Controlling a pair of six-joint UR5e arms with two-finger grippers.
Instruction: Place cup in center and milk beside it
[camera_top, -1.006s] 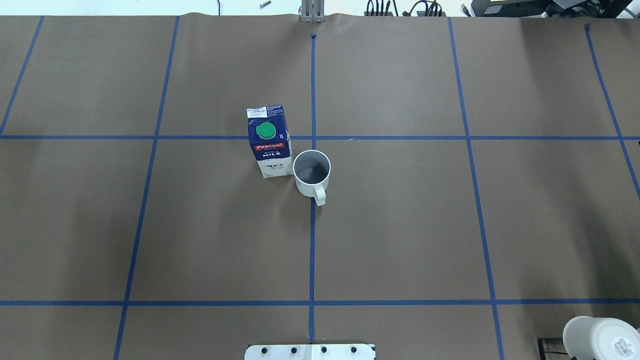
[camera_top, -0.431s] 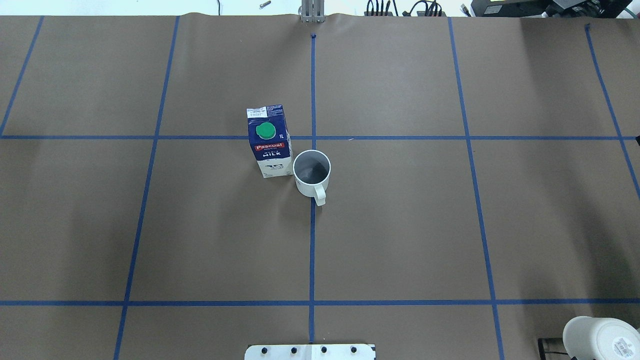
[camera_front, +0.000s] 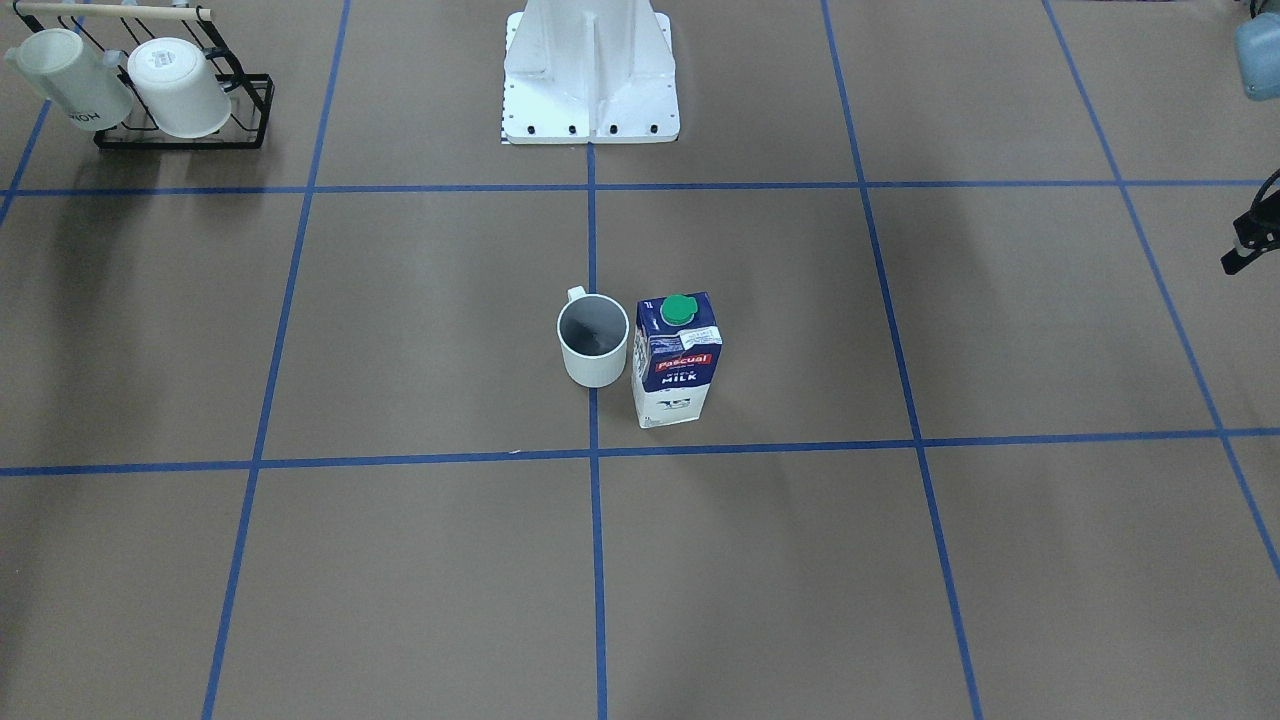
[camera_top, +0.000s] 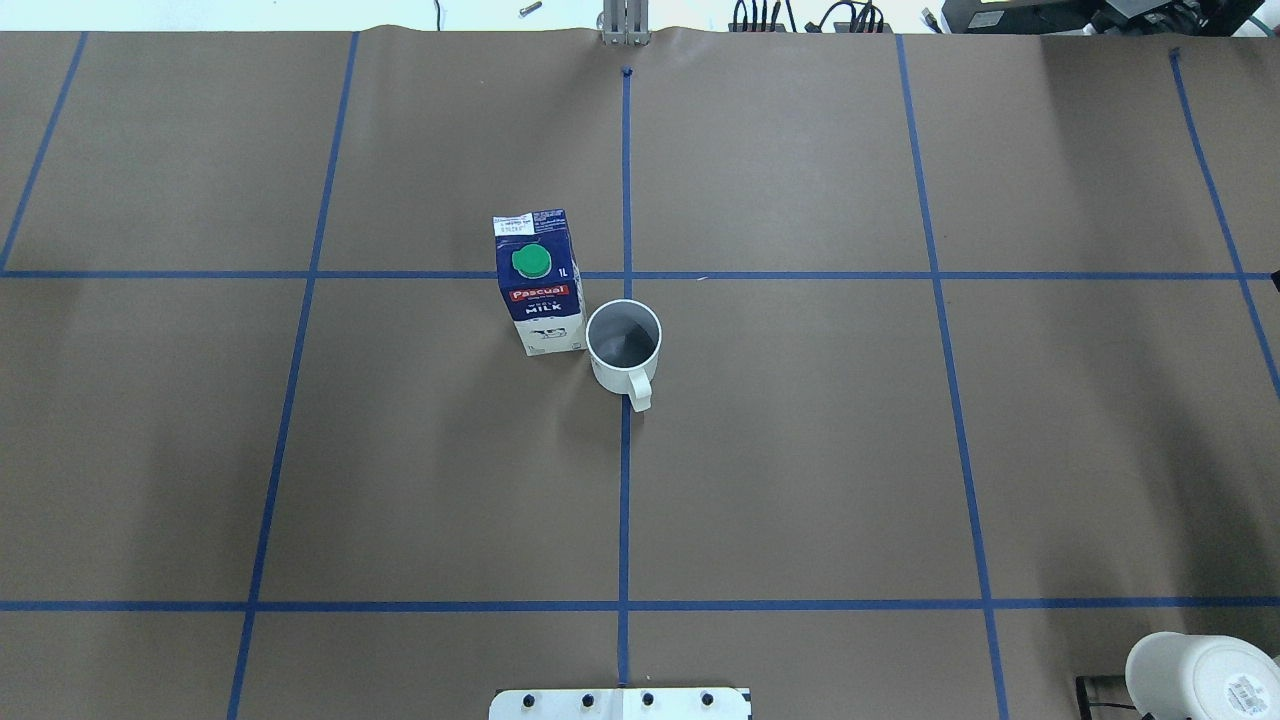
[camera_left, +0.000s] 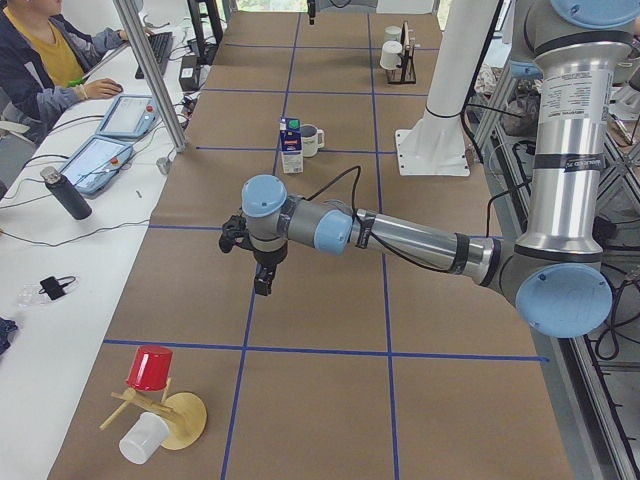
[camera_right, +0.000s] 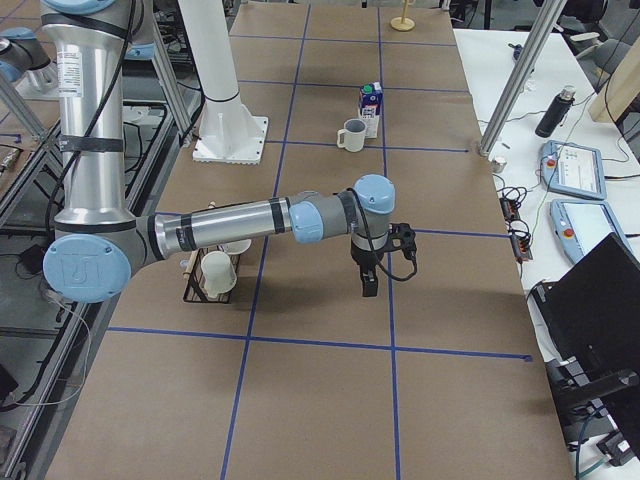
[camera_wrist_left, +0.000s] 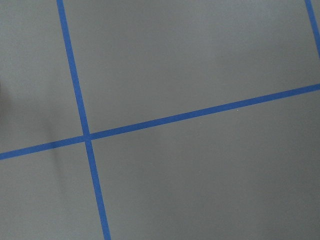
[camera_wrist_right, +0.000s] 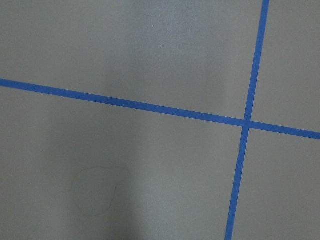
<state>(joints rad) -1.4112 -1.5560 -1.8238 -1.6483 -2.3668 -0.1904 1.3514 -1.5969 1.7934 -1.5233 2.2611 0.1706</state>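
Observation:
The plain white cup (camera_top: 622, 345) stands upright on the central blue tape line (camera_top: 624, 480), handle toward the robot. It also shows in the front view (camera_front: 593, 345). The milk (camera_top: 540, 290), a blue and white carton with a green cap, stands upright close beside the cup on its left side (camera_front: 678, 365). My left gripper (camera_left: 262, 270) hangs over bare paper far from both. My right gripper (camera_right: 368, 280) hangs likewise at the other end. I cannot tell whether either is open or shut. Both wrist views show only brown paper and tape.
A black rack (camera_front: 180, 140) holds a lettered mug (camera_front: 70, 80) and a mug with a sticker (camera_top: 1200, 680) near the robot's right. The white robot base (camera_front: 590, 70) stands behind the centre. A red cup (camera_left: 150, 367) and a wooden stand lie at the left end.
The cup and the carton have not moved. The sticker mug at the bottom right of the overhead view has not moved either.

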